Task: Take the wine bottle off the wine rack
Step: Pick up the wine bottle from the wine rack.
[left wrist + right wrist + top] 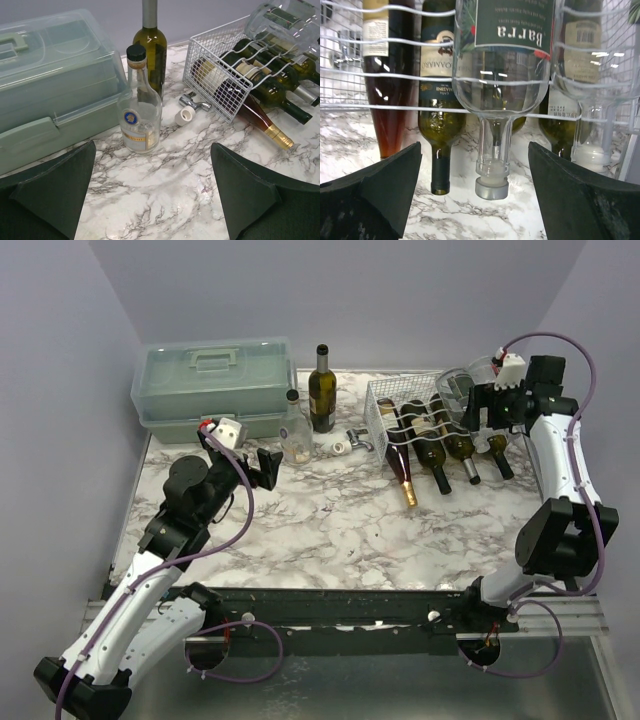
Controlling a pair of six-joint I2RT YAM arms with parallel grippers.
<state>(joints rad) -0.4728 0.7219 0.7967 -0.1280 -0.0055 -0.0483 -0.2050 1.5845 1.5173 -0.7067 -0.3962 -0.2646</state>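
The white wire wine rack [385, 405] stands at the back right of the marble table, with several bottles lying in it, necks pointing toward the front. A clear wine bottle [458, 385] lies on the upper cradles. In the right wrist view its neck and grey stopper [492, 182] hang between my fingers without touching them. My right gripper [482, 405] is open at the rack's right end. The rack's wires [380, 75] cross dark bottles behind. My left gripper [268, 465] is open and empty over the table, left of the rack [210, 95].
A pale green toolbox [215, 385] sits at the back left. An upright dark green bottle [321, 390] and a small clear bottle [294, 430] stand beside it. A metal tap [357, 438] and a white cap [340, 447] lie near the rack. Walls close in on three sides.
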